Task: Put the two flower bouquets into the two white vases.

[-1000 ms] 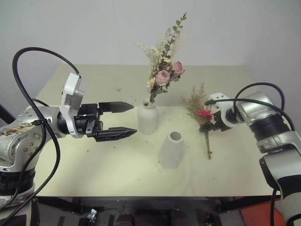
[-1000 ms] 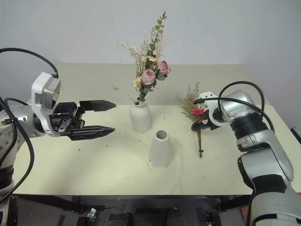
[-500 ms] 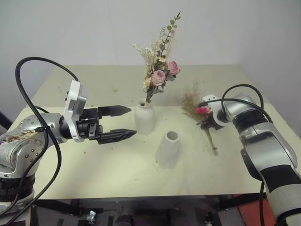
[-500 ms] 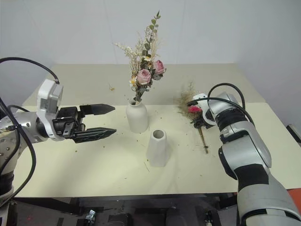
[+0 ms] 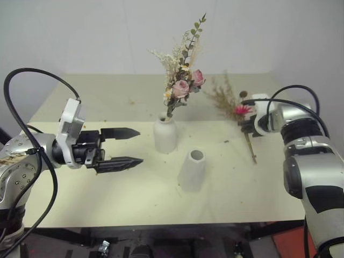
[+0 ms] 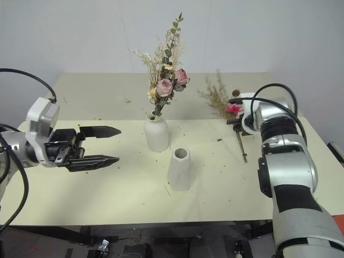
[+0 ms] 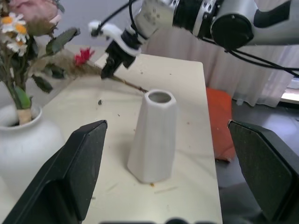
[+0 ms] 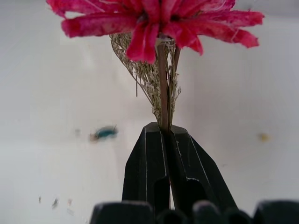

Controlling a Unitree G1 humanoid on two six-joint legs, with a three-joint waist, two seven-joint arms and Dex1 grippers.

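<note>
Cream table (image 5: 107, 188): rose bouquet (image 5: 181, 80) standing in bottle vase (image 5: 165, 135), cone vase (image 5: 192, 170) empty; right gripper (image 5: 248, 124) clamped on tan bouquet (image 5: 232, 103) stems, left gripper (image 5: 129, 146) spread wide, holding nothing.

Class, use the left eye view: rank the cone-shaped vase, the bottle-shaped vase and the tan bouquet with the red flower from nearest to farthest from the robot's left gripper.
1. Bottle-shaped vase, holding the rose bouquet, just past the open left gripper.
2. Cone-shaped vase, mid-table, farther right.
3. Tan bouquet, far right, clamped in the right gripper.
</note>
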